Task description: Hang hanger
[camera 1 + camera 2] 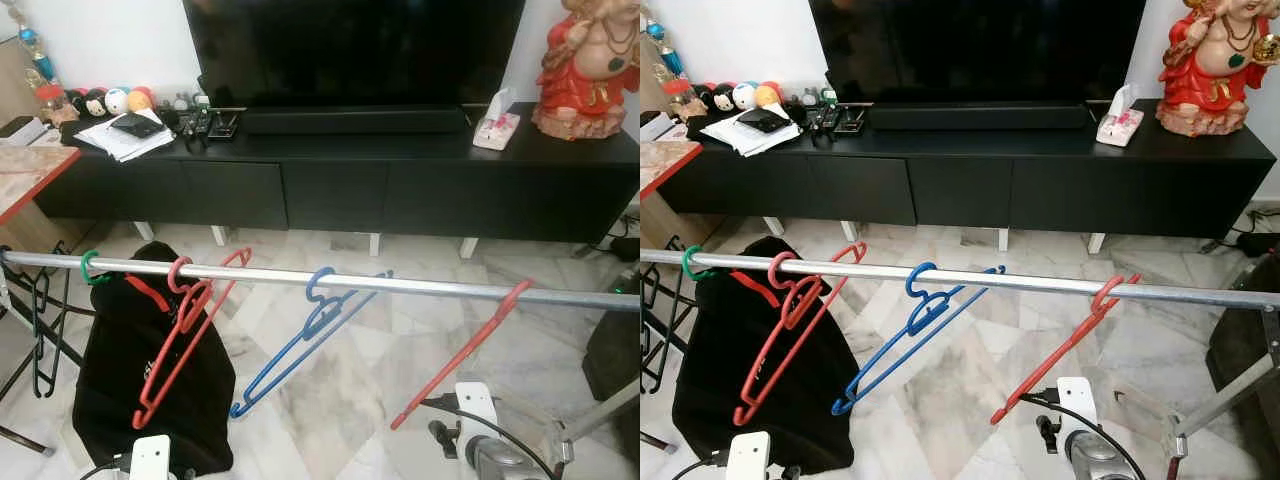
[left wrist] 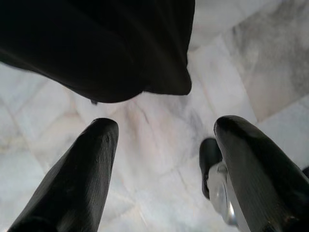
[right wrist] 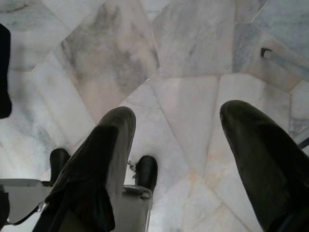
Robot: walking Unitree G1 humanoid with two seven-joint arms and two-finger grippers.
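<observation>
A metal rail (image 1: 400,285) ran across the scene from the robot's left to its right, in front of a long black TV cabinet (image 1: 330,185). At least five hangers were hooked on it. Toward the left end sat a green hook (image 1: 90,266), its body hidden inside a black garment that hung from it. Next came a red hanger (image 1: 185,330), then a blue hanger (image 1: 305,340) near the middle, and a second red hanger (image 1: 460,350) toward the right end. The three coloured hangers hung tilted, their lower ends swung toward the robot's left, which suggested that they rested loosely on their hooks rather than seated square.

The left gripper (image 2: 164,159) pointed down at the marble floor (image 3: 193,58) beside the garment, its fingers spread wide with nothing between them. The right gripper (image 3: 178,154) likewise pointed at the floor, fingers wide apart and empty. Both arms hung low, below the rail and on the robot's side of it.

As judged from these positions, the hanging step appeared complete, with no hanger in either gripper. Open rail remained between the blue hanger and the second red hanger, and beyond the latter toward the right end. The floor between rail and cabinet offered room; the garment and black hangers (image 1: 40,330) crowded the left end.
</observation>
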